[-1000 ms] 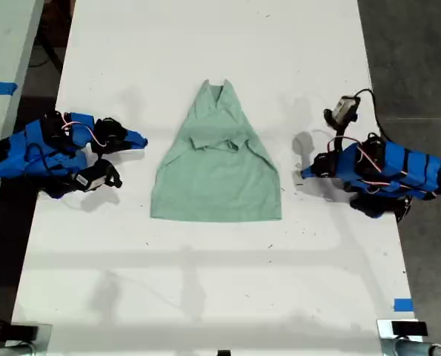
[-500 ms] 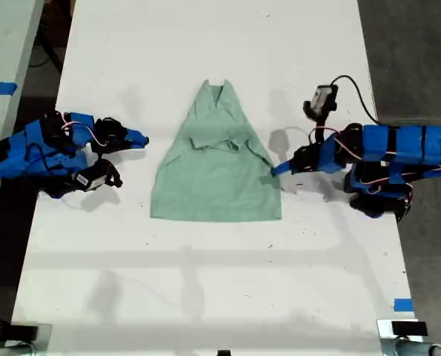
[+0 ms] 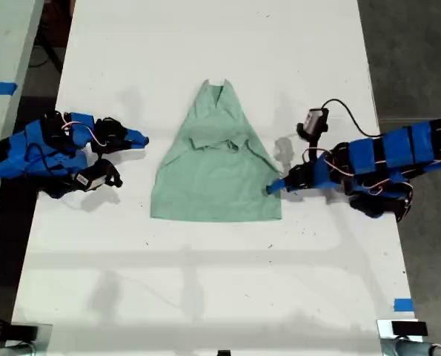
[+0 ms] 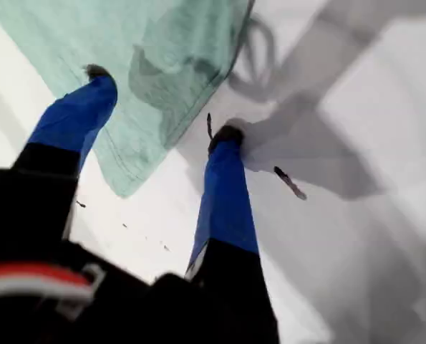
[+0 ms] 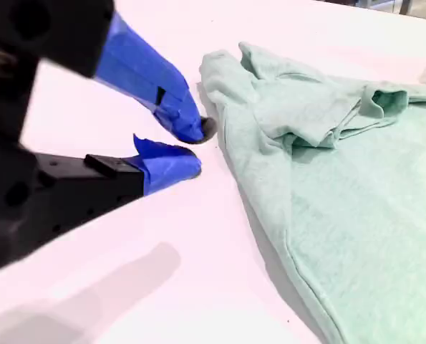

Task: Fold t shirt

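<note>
The t shirt (image 3: 216, 169) is lying mid-tabletop (image 3: 205, 282), sleeves folded in. My first gripper (image 4: 159, 104) is spreading wide astride its hem corner, gripping nothing; only the first wrist view is showing this. My second gripper (image 5: 195, 147) is sitting slightly parted beside the shirt's other edge.

My first gripper (image 3: 273, 187) reaching low from the exterior view's three o'clock, jaws spread wide, my second gripper (image 3: 135, 139) resting at nine o'clock, fingers (image 5: 177, 166) slightly parted

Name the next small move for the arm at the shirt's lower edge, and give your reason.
Probably close my first end effector on the shirt hem. It is open, with one finger over the fabric and the other on the bare table, straddling the edge.
</note>
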Controlling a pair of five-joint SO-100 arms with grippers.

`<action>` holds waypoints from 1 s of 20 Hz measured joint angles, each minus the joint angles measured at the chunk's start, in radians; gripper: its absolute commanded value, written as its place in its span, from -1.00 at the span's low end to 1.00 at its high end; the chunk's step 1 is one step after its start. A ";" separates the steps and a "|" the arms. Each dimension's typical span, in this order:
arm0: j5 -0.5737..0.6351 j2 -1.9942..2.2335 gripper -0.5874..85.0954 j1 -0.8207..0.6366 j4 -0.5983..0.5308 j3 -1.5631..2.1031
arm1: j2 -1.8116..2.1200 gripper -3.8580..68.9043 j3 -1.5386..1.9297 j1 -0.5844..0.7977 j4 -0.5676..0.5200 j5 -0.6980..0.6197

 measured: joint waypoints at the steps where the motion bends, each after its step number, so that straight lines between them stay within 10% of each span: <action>1: 0.000 0.000 -0.91 0.000 0.000 0.000 | -0.061 -0.22 -0.037 -0.006 -0.009 0.000; 4: 0.000 0.000 -0.91 0.000 0.000 0.000 | -0.242 -0.88 -0.166 -0.020 -0.018 -0.005; 20: 0.000 0.000 -0.91 0.000 0.000 0.000 | -0.357 -0.87 -0.825 0.031 0.416 -0.224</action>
